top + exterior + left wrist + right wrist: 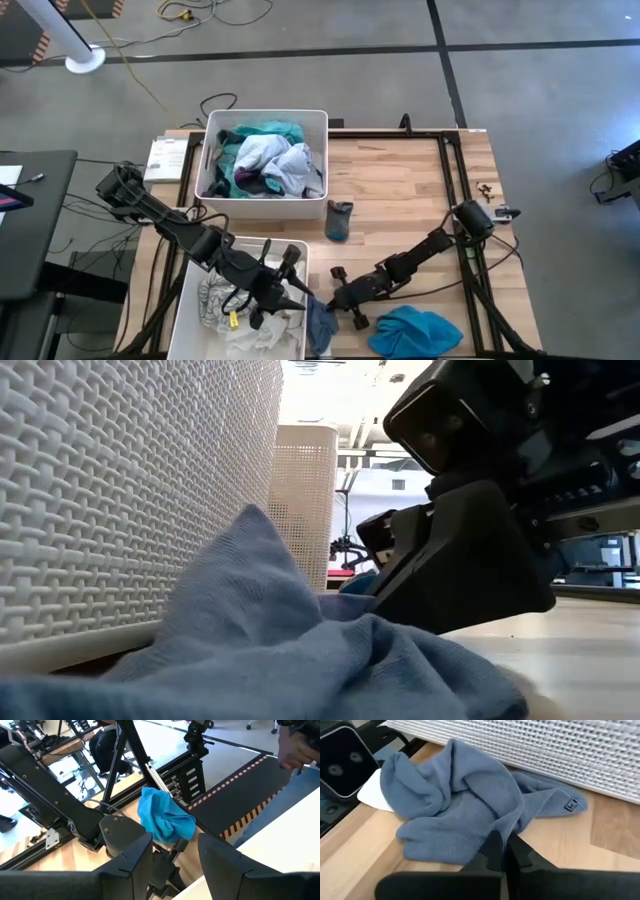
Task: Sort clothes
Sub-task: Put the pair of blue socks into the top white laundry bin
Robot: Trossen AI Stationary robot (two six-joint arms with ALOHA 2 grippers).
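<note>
So the right gripper (504, 851) is down at the grey-blue cloth (455, 815) that lies on the table right against the near bin (190, 300), at its right corner. The fingers are pressed together, and in the right wrist view they seem to pinch a fold at the cloth's edge. I can't tell how much fabric is really between them.

To do this step well, I'd lift slow and straight up first and check the cloth comes along, since a thin fold slips out easily. Part of it sits tight against the bin wall, so pull away from the bin a bit before swinging, or it may drag on the mesh. Then carry it high enough to clear the rim.

The left gripper (262, 300) hangs over the near bin, above the pale clothes (215, 300) in it, fingers apart, nothing between them in its wrist view.

Other stuff: a bright blue cloth (415, 330) to the right of the near bin, a small dark sock (339, 220) beyond it, and the far bin (215, 130) is full of mixed clothes.
</note>
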